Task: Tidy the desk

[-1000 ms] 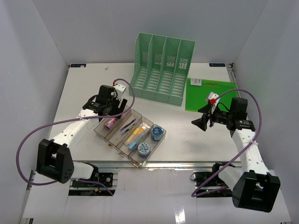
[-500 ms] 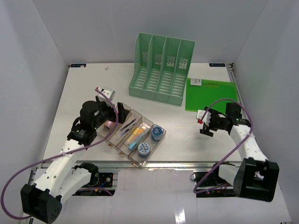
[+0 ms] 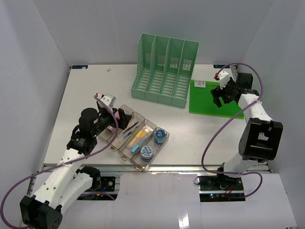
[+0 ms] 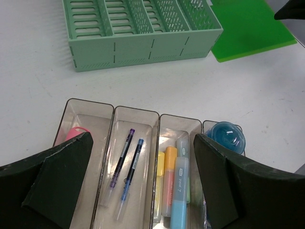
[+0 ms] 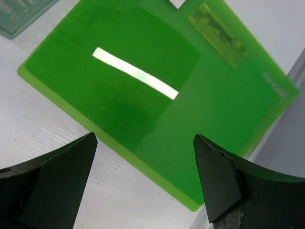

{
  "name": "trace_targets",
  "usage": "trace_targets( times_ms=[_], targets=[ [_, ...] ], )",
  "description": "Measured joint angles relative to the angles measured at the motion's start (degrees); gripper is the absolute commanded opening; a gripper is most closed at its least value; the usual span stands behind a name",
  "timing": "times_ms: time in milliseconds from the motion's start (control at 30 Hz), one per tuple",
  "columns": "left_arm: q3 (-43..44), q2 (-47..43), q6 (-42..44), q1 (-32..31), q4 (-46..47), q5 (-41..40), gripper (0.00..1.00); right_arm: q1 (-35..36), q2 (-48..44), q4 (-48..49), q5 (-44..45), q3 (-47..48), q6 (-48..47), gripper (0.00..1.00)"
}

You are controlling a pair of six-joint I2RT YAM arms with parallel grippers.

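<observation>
The desk (image 3: pixel 81 100) is a white tabletop. On it lie a clear compartmented tray (image 3: pixel 125 149), a green file rack (image 3: pixel 164 69) and a flat green folder (image 3: pixel 209 102). My left gripper (image 3: pixel 114 121) is open and empty, hovering over the tray's left end; in the left wrist view (image 4: pixel 142 143) its jaws straddle the tray (image 4: pixel 114 109) holding two pens (image 4: pixel 127 162), highlighters (image 4: pixel 174 186), a blue round container (image 4: pixel 226 136) and a pink item (image 4: pixel 74 133). My right gripper (image 3: pixel 221 97) is open and empty above the folder (image 5: pixel 157 76), over its near edge (image 5: pixel 145 138).
The file rack (image 4: pixel 138 33) stands upright at the back centre with empty slots. A second round blue-patterned item (image 3: pixel 146 152) sits in the tray's near end. Grey-white walls close in on the left, back and right. The folder lies against the desk's right edge.
My right arm has swung from the middle right of the desk back to above the green folder. My left arm has drawn back towards the near left, its gripper still over the tray.
</observation>
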Motion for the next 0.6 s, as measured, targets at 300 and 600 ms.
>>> trace_targets(
  times_ms=[300,600],
  targets=[
    [0.0,-0.94,0.0,0.0,0.02,0.68,0.98,-0.1,9.49,0.07,3.2,7.3,17.52,0.91],
    [0.0,-0.72,0.44,0.0,0.02,0.63,0.98,0.68,18.35,8.73,0.59,18.23,23.74,0.73]
  ],
)
